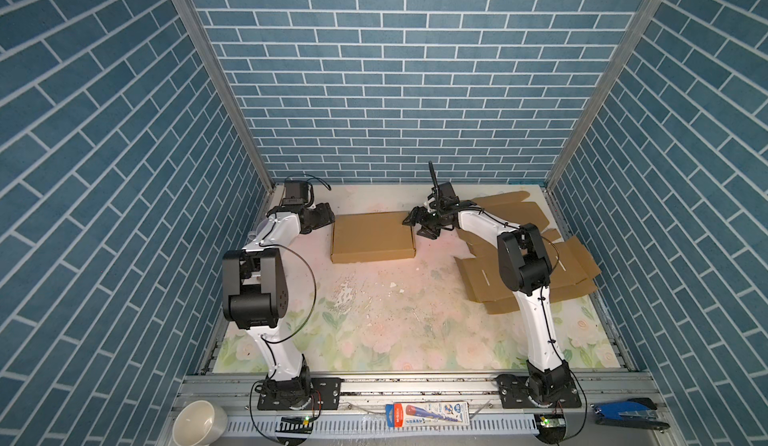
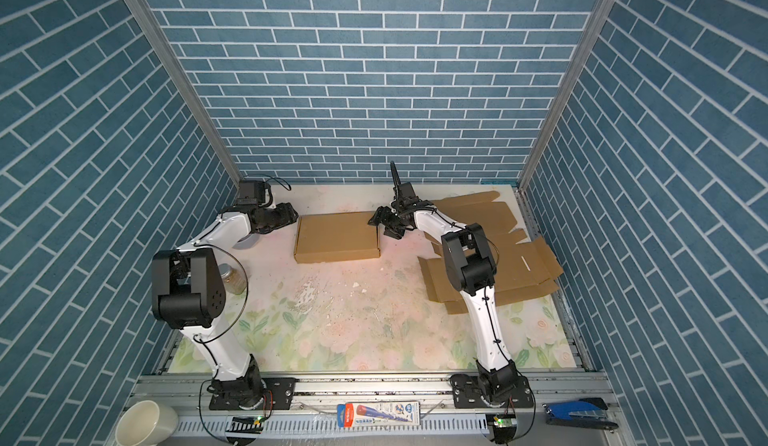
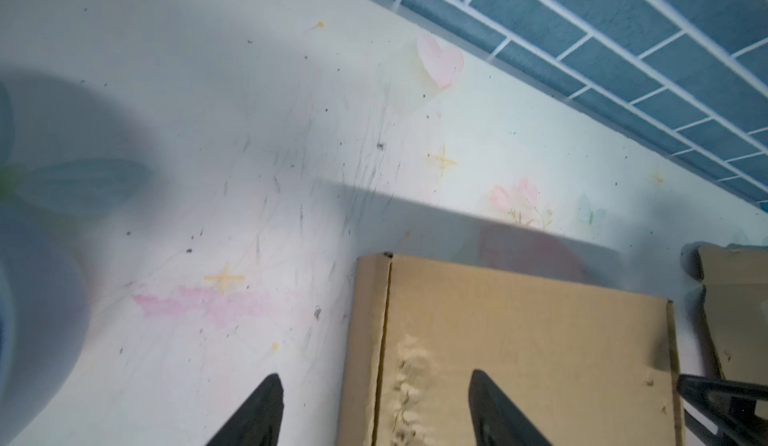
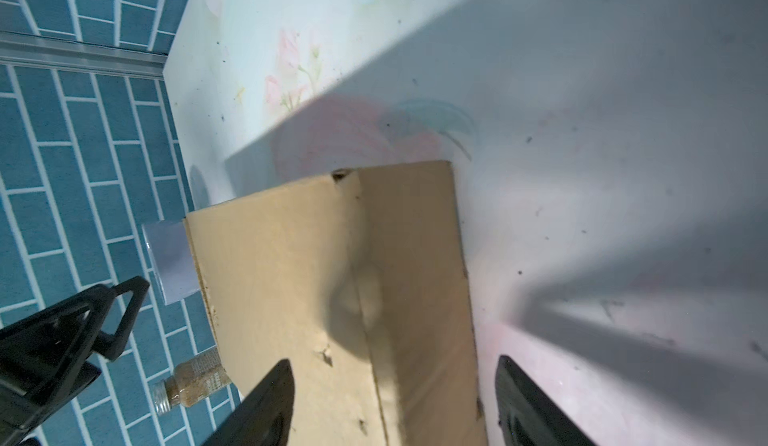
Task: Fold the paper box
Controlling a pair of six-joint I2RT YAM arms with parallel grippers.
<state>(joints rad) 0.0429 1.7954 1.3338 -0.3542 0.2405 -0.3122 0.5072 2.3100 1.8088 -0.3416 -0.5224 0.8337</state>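
At 12 o'clock on the table point(image 1: 395, 323), paper box point(image 1: 372, 236): flat, brown, dented cardboard.
Left gripper point(image 1: 328, 217): box's 9 o'clock, spread, empty.
Right gripper point(image 1: 415, 228): 3 o'clock, spread, empty.

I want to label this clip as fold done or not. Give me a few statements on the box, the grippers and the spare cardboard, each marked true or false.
1. The cardboard box lies closed on the table, between the two grippers. True.
2. The left gripper is clamped shut on the box. False: its jaws stand apart, one finger over the box and one over the table.
3. The right gripper is open. True.
4. The flat cardboard sheets lie on the robot's left side of the table. False: they lie on its right side.
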